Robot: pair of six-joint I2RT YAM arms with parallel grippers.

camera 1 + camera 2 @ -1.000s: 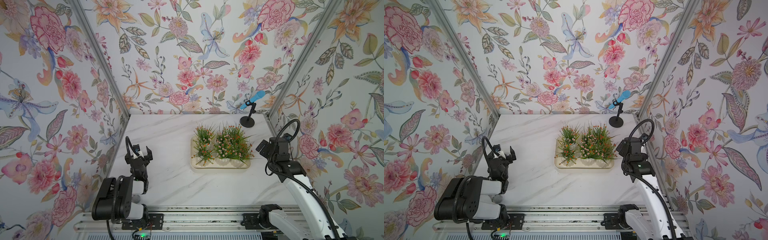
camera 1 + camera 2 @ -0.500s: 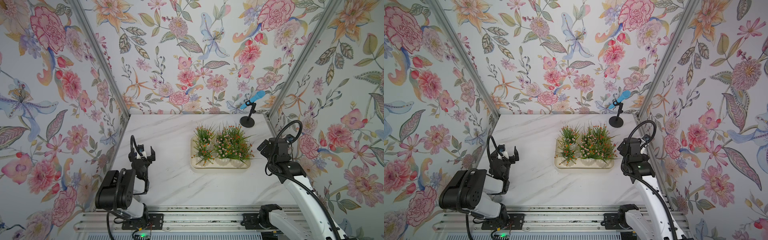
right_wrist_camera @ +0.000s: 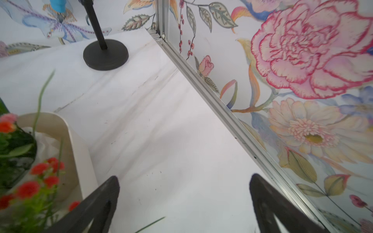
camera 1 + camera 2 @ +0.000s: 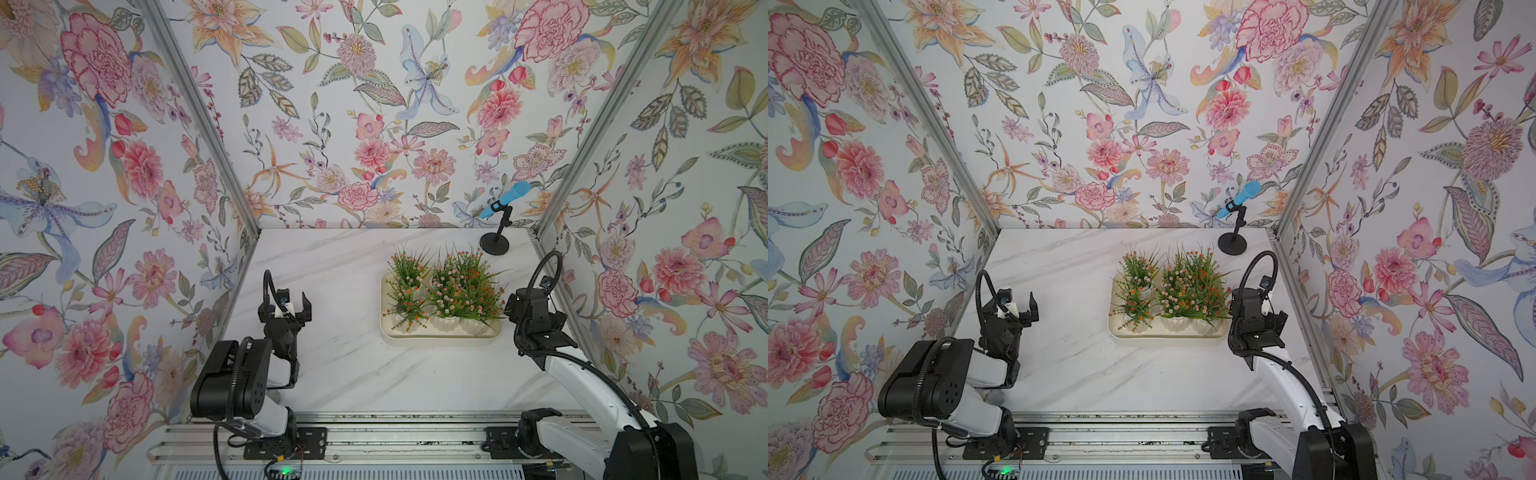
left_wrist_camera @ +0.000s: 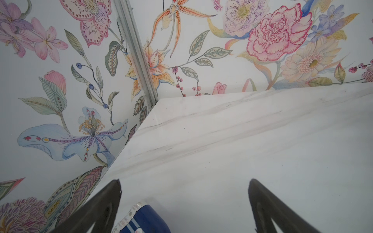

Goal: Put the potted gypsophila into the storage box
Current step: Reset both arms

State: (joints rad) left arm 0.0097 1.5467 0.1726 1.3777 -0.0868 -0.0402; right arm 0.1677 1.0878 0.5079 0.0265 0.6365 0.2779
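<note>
The storage box (image 4: 440, 331) (image 4: 1167, 333), a cream tray, lies on the marble table right of centre. Several potted gypsophila (image 4: 453, 286) (image 4: 1183, 291) stand inside it, green sprigs with pink, orange and red blooms, white pots showing along the near side. In the right wrist view the box's rim (image 3: 76, 145) and red blooms (image 3: 40, 177) lie beside one finger. My right gripper (image 4: 527, 296) (image 4: 1248, 295) (image 3: 184, 179) is open and empty, just right of the box. My left gripper (image 4: 286, 307) (image 4: 1014, 305) (image 5: 184, 181) is open and empty over bare table, far left of the box.
A black microphone stand (image 4: 494, 244) (image 4: 1232, 244) (image 3: 106, 54) with a blue microphone (image 4: 505, 199) stands at the back right corner. Floral walls close in the table on three sides. A blue striped piece (image 5: 145, 219) shows near my left fingers.
My left arm has swung and its gripper has shifted slightly toward the back and right. The right gripper has come down a little. Box and plants have not moved.
</note>
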